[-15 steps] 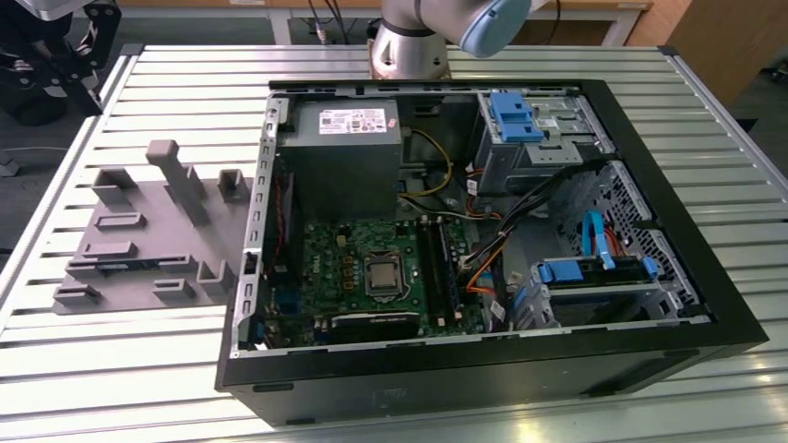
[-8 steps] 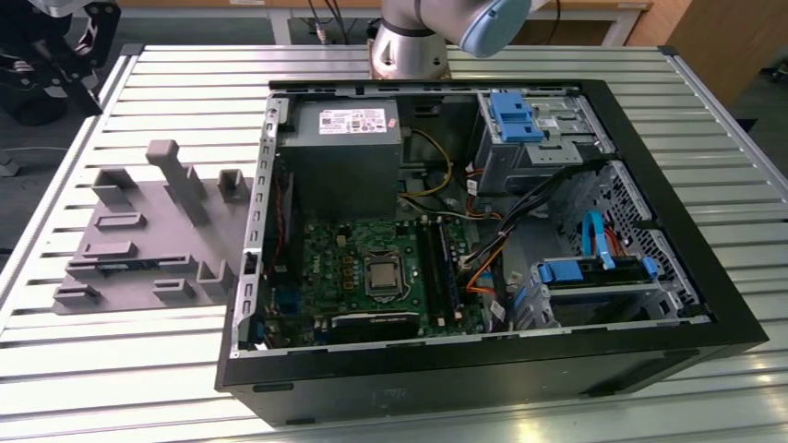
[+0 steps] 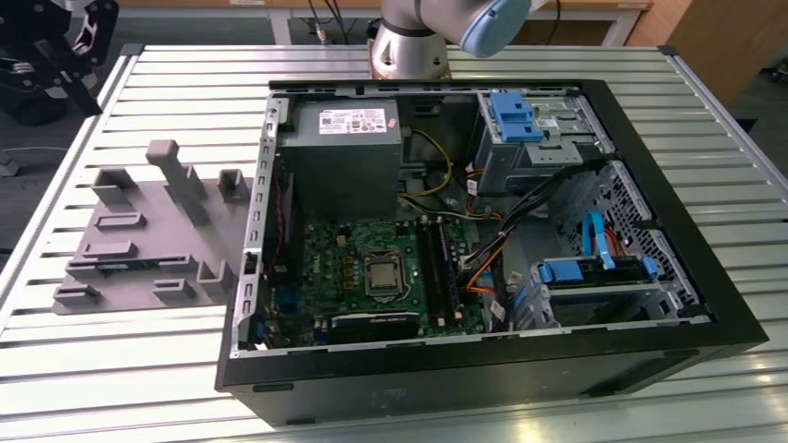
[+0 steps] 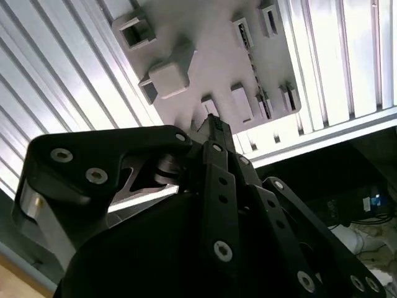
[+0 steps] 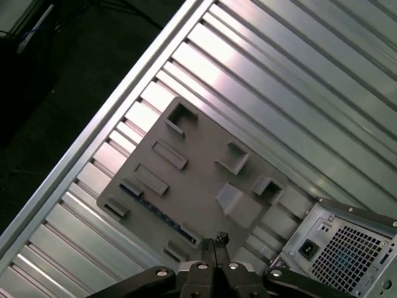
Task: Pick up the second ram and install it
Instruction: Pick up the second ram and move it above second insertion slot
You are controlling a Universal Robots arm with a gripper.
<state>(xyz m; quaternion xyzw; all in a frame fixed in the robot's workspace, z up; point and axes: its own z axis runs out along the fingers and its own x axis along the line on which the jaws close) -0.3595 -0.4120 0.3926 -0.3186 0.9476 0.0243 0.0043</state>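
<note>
The second ram [image 5: 156,210] stands on edge in the grey holder tray [image 5: 205,167], a thin blue strip between two end brackets. In the exterior view the ram [image 3: 121,266] sits low on the tray [image 3: 154,231], on the table at that view's left, beside the open computer case. My gripper [image 5: 214,239] hangs high above the tray, with its fingertips pressed together and nothing between them. In the second wrist view the gripper [image 4: 214,121] points down at the tray [image 4: 205,56]. The green motherboard [image 3: 369,268] with its long black slots [image 3: 437,263] lies inside the case.
The black case [image 3: 493,369] fills the middle of the ribbed metal table [image 3: 136,378]. Inside it are a grey power-supply box [image 3: 342,148], blue drive brackets [image 3: 511,115] and loose cables [image 3: 486,258]. Upright posts [image 3: 173,171] rise from the tray. The arm's base [image 3: 412,41] stands behind the case.
</note>
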